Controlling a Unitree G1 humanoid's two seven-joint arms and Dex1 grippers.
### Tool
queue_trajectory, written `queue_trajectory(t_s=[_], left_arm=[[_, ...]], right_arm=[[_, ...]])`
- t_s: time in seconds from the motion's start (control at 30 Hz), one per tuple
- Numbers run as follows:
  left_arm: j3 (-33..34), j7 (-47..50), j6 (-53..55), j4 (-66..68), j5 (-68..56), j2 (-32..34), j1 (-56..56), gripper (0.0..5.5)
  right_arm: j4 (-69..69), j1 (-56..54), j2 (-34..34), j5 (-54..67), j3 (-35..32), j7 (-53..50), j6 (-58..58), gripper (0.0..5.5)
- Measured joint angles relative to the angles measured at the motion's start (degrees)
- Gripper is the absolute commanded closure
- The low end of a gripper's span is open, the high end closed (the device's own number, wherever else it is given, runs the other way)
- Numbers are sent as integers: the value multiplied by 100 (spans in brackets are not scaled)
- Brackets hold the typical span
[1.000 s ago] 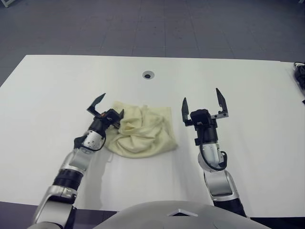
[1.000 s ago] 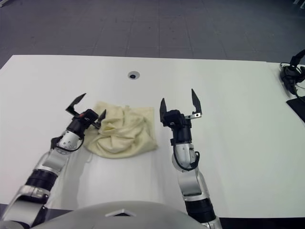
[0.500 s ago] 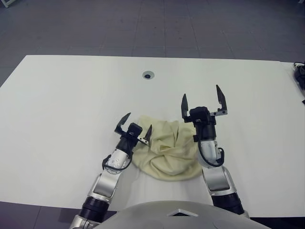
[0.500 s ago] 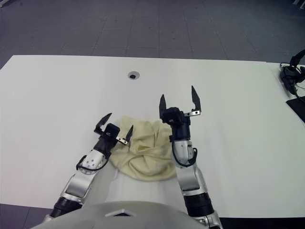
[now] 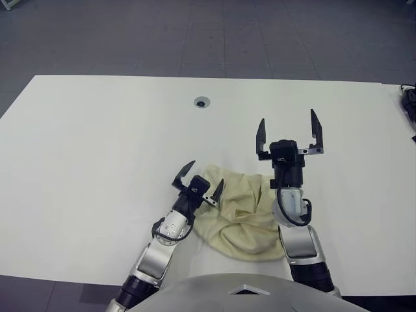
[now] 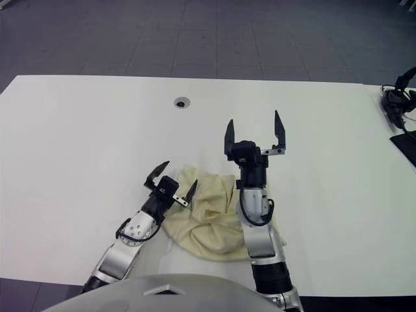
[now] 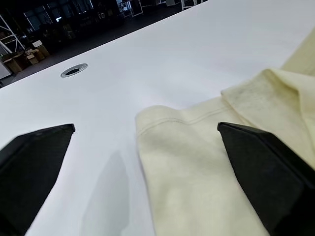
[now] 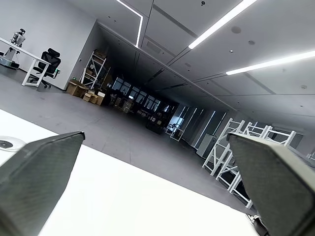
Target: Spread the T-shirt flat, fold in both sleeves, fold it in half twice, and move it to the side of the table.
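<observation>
- In the head views, the right part of the T-shirt (image 5: 240, 218) is hidden behind the right arm (image 5: 296, 224).
- The T-shirt is crumpled, so sleeves and collar cannot be told apart, and its inner folds are covered by its own cloth.
- In the left wrist view the cloth is cut off by the picture's edge. The fingers (image 7: 34, 162) of the left hand (image 7: 146, 126) are cropped at their bases.
- In the right wrist view the fingers (image 8: 37, 189) of the right hand (image 8: 156, 135) are cropped likewise and are seen out of focus.
- The right end of the table (image 5: 91, 130) is cut off by the picture's edge. A dark object (image 6: 398, 103) there is cropped and too small to be identified.
</observation>
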Motion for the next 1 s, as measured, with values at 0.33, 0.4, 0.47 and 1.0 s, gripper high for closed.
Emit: queue_trajectory(t_s=[0.33,0.4,0.47,1.0], left_arm=[[1140,-35,-104,-1631,-871,6,192,10],[1209,-146,-171,-1774,-893,74,172,10],[1238,-391,-289,-1833,-893,277,83,10],[-62,-4407,-1726,-1026,-2111,2521,32,10]], right_arm=[[-499,58,12,305,-114,145,-49,13],[-563,69,8,330,-126,190,-50,13],[-639,90,12,410,-163,230,-46,13],[-1194,100,-14,1632,-818,1029,325,13]])
